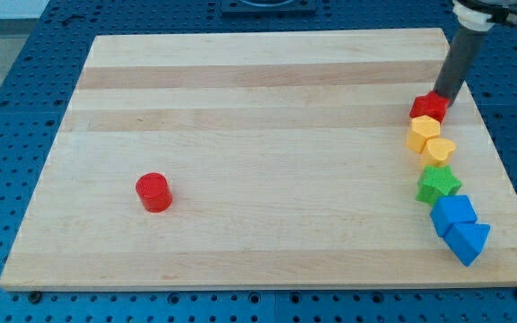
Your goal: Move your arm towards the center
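Camera view first, and my tip sits way over at the far right of the counter, pressed right up against the far side of a red block, whose shape is hard to read from here. The dark rod rises up and to the right from that point, out of the view's top.

No end effector on this arm to clench or release, just the rod, so nothing is being grasped.

Down the right edge runs a tight column of blocks. Just nearer than the red one comes a yellow block, touching it, then a yellow heart-shaped block nestled against that. Next in line, a green star-like block, and nearest of all two blue blocks, a blue chunky one and a blue wedge, touching each other.

Well apart from all that, over on the near left, a red cylinder stands upright alone.

The middle of the counter lies well to the left of my tip and a bit nearer.
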Robot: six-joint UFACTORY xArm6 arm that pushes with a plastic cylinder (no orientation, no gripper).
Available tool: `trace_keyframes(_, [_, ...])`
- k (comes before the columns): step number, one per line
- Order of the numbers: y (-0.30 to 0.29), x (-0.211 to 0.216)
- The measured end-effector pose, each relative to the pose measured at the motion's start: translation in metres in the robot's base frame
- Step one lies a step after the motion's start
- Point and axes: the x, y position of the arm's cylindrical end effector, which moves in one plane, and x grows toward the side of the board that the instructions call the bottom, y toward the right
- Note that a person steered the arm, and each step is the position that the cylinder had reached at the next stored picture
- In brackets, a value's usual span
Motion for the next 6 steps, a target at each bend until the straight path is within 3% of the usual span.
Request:
trace_keyframes(1, [0.004, -0.007])
trace_keyframes(3, [-0.023, -0.125])
trace_keyframes(4, [-0.083, -0.122])
trace_keyframes(6, [-0.24, -0.021])
